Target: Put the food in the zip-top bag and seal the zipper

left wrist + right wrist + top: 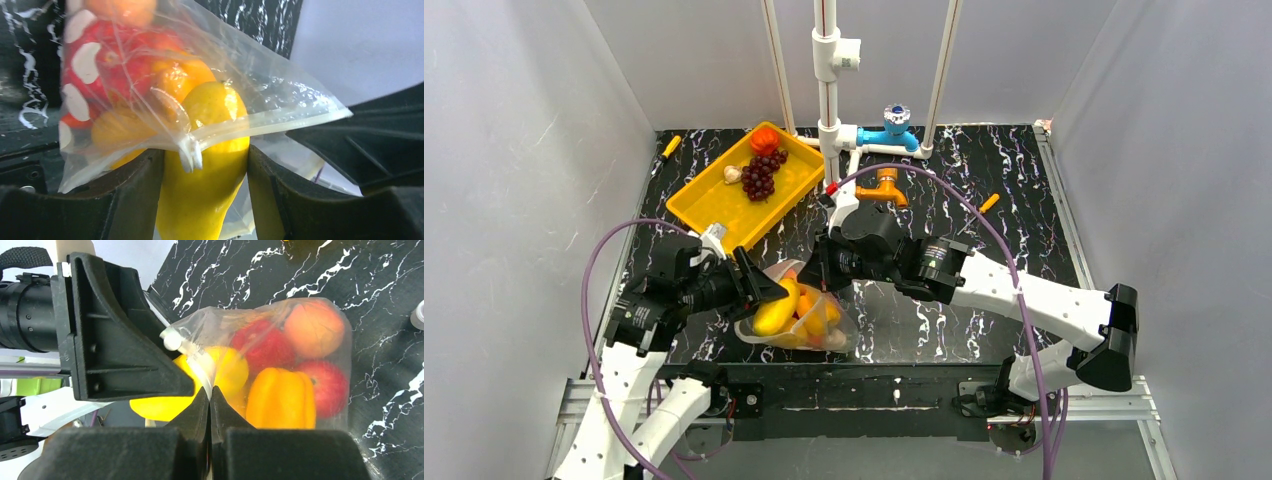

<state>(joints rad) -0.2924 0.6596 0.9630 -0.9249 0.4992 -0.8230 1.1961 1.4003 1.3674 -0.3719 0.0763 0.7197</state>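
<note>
The clear dotted zip-top bag (819,325) lies near the table's front edge, with several foods inside: a peach (314,327), red fruits (327,387) and an orange pepper (281,397). My left gripper (202,167) is shut on a long yellow fruit (200,200) whose upper end pokes into the bag's mouth under the zipper (280,122). In the top view the left gripper (774,292) sits at the bag's left. My right gripper (210,392) is shut, pinching the bag's film at the mouth, and its fingers (821,283) reach the bag from above. Purple grapes (759,175), a red fruit (764,140) and a white garlic (732,174) remain on the tray.
The yellow tray (709,205) sits at the back left. A white pipe frame with a blue tap (897,125) and an orange tap (886,187) stands at the back centre. Small orange pieces (670,146) (990,203) lie on the black marble top. Grey walls enclose the sides.
</note>
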